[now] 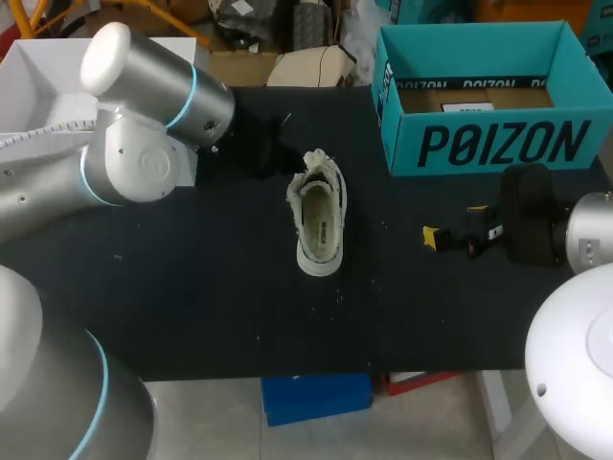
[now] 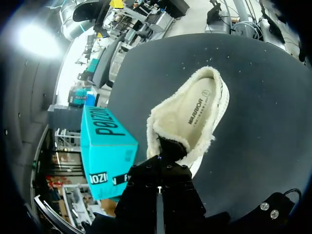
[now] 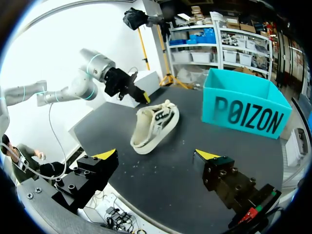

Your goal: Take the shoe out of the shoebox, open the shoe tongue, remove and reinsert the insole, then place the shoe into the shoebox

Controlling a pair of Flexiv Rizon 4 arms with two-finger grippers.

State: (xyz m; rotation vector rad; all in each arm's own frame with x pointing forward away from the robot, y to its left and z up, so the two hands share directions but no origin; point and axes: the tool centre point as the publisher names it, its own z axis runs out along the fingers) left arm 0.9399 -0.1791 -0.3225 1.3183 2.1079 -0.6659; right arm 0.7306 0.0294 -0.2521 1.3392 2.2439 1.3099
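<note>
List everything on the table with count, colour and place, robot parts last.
shoe: one, white with fleecy cream lining, standing on its sole mid-table, outside the box
insole: one, cream, lying inside the shoe
shoebox: one, teal, open, at the table's far right, apart from the shoe
table: one, black, under everything
left pincer: one, black with a yellow tip, at the shoe's far end; whether it grips cannot be told
right pincer: one, black with yellow tips, open and holding nothing, to the right of the shoe and clear of it
</note>
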